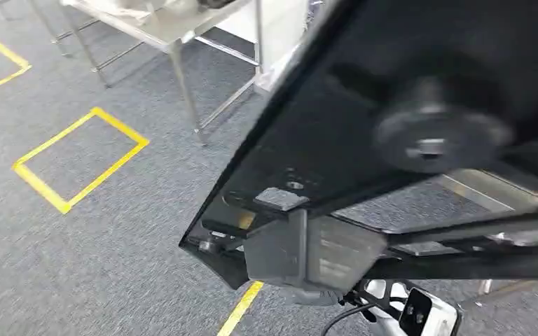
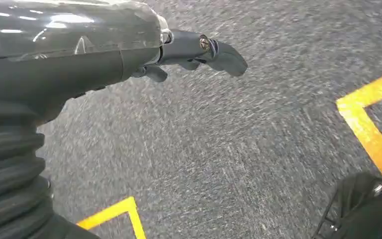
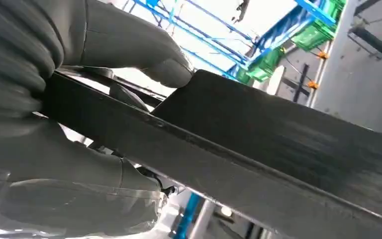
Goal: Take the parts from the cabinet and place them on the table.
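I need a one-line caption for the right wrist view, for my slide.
Right hand grips the edge of a large flat black metal part, with blue racking behind.

Part [image 1: 364, 105]: large flat panel, tilted, close before the head camera on the right, above the floor [image 1: 77, 266]. Round fitting [image 1: 438, 136] on its face, toward the right. Right hand [image 3: 79, 149]: grips the part's edge, thumb on one face, fingers on the other. Table [image 1: 175, 28]: far behind, upper left, standing on the floor. Taped square [image 1: 80, 159]: on the floor, left, before the table. Left hand [image 2: 129, 55]: above the floor, holding nothing, near tape corners.
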Action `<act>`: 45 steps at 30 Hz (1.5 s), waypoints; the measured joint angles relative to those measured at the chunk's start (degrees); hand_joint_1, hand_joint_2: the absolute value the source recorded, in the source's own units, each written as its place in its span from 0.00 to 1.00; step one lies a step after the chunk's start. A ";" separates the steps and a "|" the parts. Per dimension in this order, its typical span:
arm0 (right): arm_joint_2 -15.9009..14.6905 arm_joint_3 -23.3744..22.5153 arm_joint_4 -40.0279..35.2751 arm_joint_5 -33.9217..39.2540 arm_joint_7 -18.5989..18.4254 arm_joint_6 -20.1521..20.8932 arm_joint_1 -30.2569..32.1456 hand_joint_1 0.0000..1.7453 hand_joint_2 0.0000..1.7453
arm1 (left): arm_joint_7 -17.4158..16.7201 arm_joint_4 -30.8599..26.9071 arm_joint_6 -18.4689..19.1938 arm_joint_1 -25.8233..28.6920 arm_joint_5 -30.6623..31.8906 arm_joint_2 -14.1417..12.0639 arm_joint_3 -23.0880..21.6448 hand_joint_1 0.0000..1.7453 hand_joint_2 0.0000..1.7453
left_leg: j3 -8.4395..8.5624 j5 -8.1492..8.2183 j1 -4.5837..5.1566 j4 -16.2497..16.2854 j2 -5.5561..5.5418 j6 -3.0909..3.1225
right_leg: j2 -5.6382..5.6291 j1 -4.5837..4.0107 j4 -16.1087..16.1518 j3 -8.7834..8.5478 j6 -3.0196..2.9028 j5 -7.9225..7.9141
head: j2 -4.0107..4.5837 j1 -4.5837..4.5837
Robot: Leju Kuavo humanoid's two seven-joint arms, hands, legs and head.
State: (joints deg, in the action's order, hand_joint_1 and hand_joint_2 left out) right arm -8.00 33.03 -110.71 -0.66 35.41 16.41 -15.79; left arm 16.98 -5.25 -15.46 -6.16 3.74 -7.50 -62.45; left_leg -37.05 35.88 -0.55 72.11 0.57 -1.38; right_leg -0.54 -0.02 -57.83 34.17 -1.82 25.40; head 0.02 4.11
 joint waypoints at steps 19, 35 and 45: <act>0.33 -2.41 0.74 1.62 -0.35 0.44 -0.72 0.97 1.00 | -0.57 -0.09 0.00 -0.85 0.00 0.06 -0.31 0.00 1.00 | 4.72 -9.50 -0.13 -14.45 2.47 2.43 | 0.81 0.90 -12.75 6.42 3.48 3.78 | 0.00 0.00; -1.22 -4.46 1.29 2.76 0.00 -1.66 0.44 0.97 1.00 | -0.30 -0.09 0.35 -0.91 0.00 0.13 -0.68 0.00 1.00 | 0.75 -7.26 -0.20 -5.54 -0.68 0.54 | -3.91 -0.18 -0.39 -0.10 0.13 -0.14 | 0.00 0.00; -2.89 -4.81 0.98 3.24 0.04 -1.79 0.70 0.97 1.00 | 0.66 -0.20 -0.02 -1.29 -0.02 0.06 -1.03 0.00 1.00 | 5.07 -10.37 -0.36 -15.43 -0.44 2.70 | -0.48 0.22 -10.62 5.54 3.08 5.57 | 0.00 -0.02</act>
State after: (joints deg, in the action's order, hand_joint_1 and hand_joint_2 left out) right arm -10.89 28.22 -109.72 2.58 35.45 14.62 -15.09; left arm 17.64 -5.44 -15.47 -7.45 3.72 -7.43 -63.47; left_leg -31.98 25.51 -0.91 56.68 0.13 1.32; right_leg -1.02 0.19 -68.45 39.71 1.26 30.97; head 0.02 4.09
